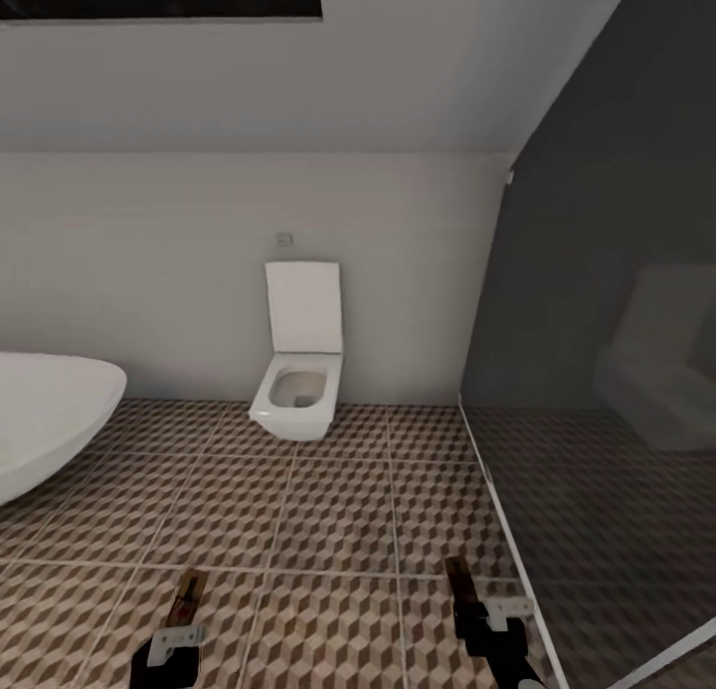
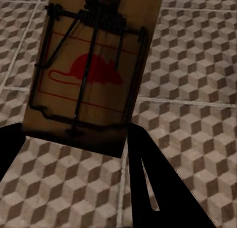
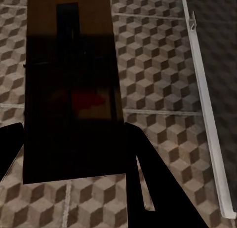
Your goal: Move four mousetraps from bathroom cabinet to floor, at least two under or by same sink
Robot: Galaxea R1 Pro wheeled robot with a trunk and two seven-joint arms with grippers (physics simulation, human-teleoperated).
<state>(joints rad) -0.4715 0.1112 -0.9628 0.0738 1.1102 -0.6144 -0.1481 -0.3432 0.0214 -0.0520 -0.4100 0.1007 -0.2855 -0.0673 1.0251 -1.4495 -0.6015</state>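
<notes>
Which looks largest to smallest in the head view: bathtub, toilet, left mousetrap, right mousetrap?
1. Toilet, fully visible.
2. Bathtub, though cut off by the frame, so unsure against the toilet.
3. Left mousetrap and right mousetrap: look alike, both seen at a slant, not ranked.

The cube-patterned tiled floor (image 1: 338, 510) carries a white toilet (image 1: 296, 396), a white tub (image 1: 40, 416) and a glass screen's rail (image 1: 497, 510).
</notes>
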